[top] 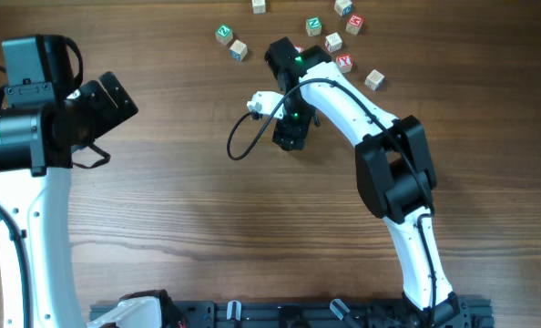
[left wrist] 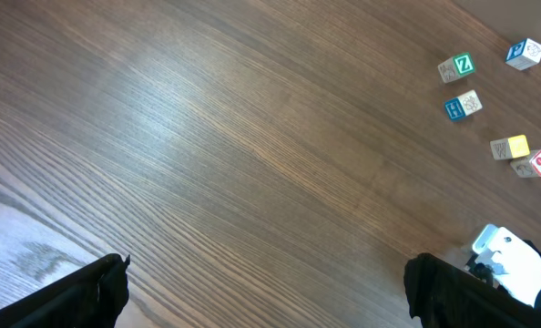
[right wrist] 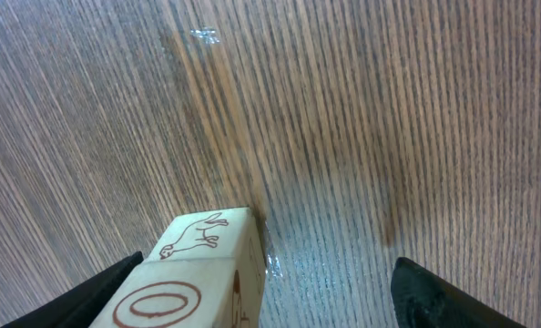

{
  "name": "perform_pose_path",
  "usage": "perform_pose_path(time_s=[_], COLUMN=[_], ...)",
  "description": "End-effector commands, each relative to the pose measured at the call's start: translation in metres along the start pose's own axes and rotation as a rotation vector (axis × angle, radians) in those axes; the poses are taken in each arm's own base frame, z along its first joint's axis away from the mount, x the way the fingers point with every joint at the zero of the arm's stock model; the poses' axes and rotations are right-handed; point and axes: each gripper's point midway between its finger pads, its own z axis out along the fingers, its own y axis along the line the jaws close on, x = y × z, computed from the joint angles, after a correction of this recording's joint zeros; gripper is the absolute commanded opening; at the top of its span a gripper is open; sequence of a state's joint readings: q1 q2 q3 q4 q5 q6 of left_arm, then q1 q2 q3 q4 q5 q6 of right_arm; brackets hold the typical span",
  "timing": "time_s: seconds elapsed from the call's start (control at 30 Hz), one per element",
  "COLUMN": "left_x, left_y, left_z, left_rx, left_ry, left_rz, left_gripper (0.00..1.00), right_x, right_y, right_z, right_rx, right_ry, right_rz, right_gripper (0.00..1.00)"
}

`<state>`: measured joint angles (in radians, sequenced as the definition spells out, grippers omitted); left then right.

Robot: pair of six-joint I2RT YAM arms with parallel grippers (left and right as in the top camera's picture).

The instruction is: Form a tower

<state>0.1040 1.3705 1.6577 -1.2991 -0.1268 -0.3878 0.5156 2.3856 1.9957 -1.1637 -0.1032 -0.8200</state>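
Look for the tower right under the right gripper, near the middle of the table. Hard to spot from above (hidden there by the right arm). Easy to spot in the right wrist view: a red ring on the near face, an animal drawing on the next one. Can't tell from here how many cubes high. Most likely standing up, with the long way pointing up at the wrist.

Sits close against one finger, with a big gap to the other. Touching or just beside? Can't tell. Spread wide at the fingers, so letting go, not squeezing.

Now look at the left gripper: spread wide too, holding nothing, well apart from the tower, over on the left side of the table. So nearer by far: the right arm.

Probably best to lift straight up next, along the tower's long way, not sideways toward the close finger. Could tip it over otherwise. Plenty of loose cubes near, on both sides of the gripper.
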Motion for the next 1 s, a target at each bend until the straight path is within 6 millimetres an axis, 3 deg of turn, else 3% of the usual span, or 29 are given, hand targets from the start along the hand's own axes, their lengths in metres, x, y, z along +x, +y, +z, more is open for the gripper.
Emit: perform_pose_path(time_s=[0.0,0.23,0.5,0.67,0.73,0.8,0.9,0.97], left_x=[-0.001,-0.001,-0.001,-0.001,-0.001,-0.001,-0.001,-0.001], left_y=[0.003,0.003,0.003,0.003,0.003,0.003,0.003,0.003], left_z=[-0.005,-0.005,-0.005,-0.005,-0.005,-0.005,-0.005,-0.005], left_rx=[-0.001,-0.001,-0.001,-0.001,-0.001,-0.001,-0.001,-0.001], left_ry=[-0.015,-0.015,-0.015,-0.015,-0.015,-0.015,-0.015,-0.015], left_rz=[-0.015,-0.015,-0.015,-0.015,-0.015,-0.015,-0.015,-0.015], left_gripper=[1.0,1.0,1.0,1.0,1.0,1.0,1.0,1.0], right_x=[0.004,-0.003,-0.016,-0.024,-0.037,-0.039,-0.036,-0.032], right_y=[0.001,0.005,0.008,0.02,0.022,0.02,0.022,0.025], right_z=[0.004,-0.017,-0.07,-0.123,-0.153,-0.169,-0.166,-0.164], right_rx=[-0.006,-0.005,0.051,0.071,0.067,0.036,-0.054,-0.066], right_ry=[0.015,-0.032,-0.135,-0.247,-0.358,-0.417,-0.407,-0.386], right_rz=[0.014,0.018,0.011,0.144,0.315,0.629,1.023,1.063], right_gripper=[0.9,1.0,1.0,1.0,1.0,1.0,1.0,1.0])
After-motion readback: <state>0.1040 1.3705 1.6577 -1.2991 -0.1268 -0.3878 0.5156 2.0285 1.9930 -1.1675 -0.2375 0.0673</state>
